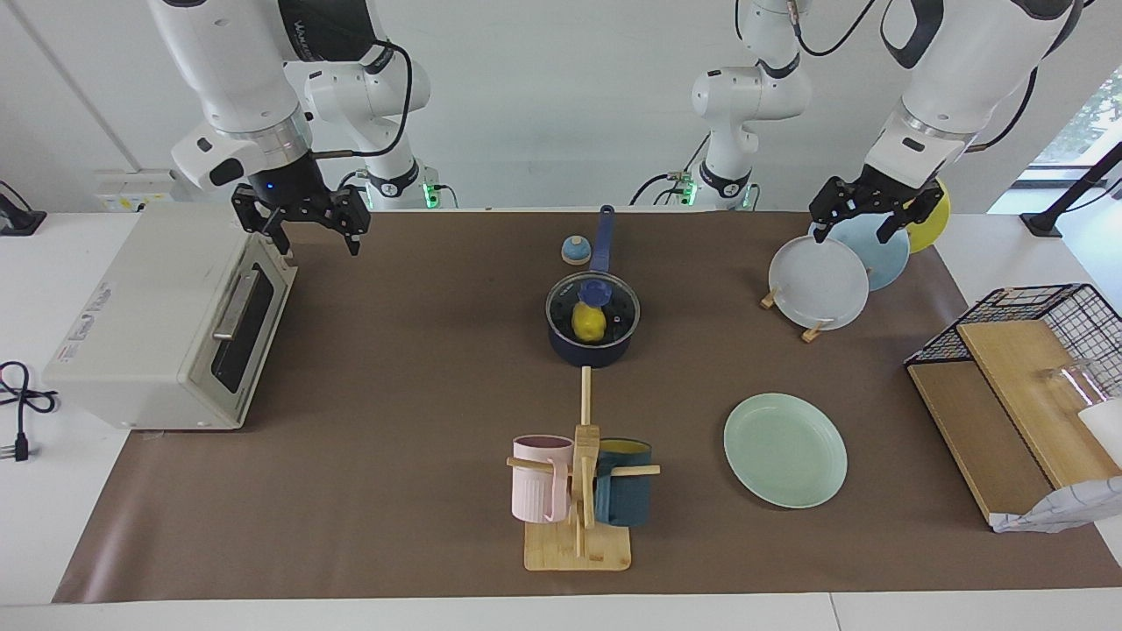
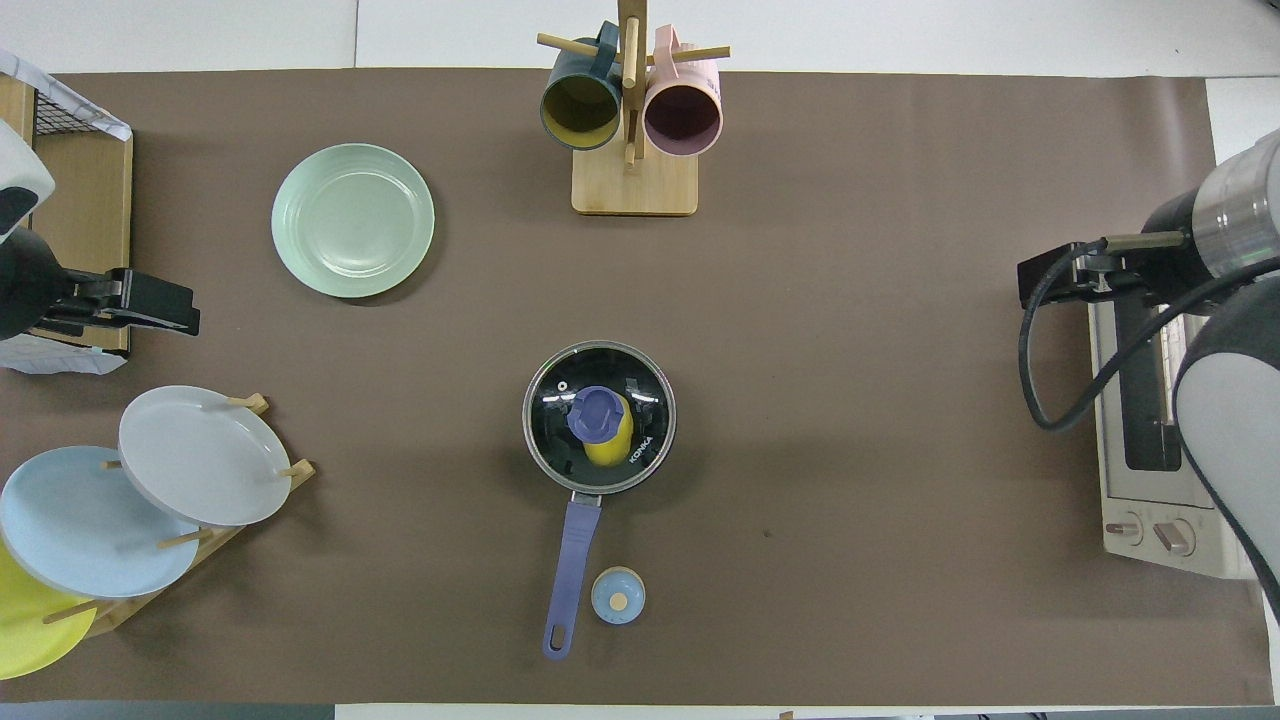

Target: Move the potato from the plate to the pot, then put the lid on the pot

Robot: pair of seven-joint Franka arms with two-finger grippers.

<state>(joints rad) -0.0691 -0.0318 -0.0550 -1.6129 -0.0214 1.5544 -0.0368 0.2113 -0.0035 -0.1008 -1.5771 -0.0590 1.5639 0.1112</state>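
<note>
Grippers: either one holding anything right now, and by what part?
Nothing held. Right gripper is open over the toaster oven; left gripper is open over the plate rack. The lid sits on the pot.

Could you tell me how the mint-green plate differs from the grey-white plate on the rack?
The mint-green plate lies flat on the table mat, while the grey-white plate stands tilted in a wooden rack. The mint-green plate sits alone; the grey-white plate has a light blue plate and a yellow plate stacked beside it. The mint-green plate lies farther from the robots. Both are round, rimmed and empty.
</note>
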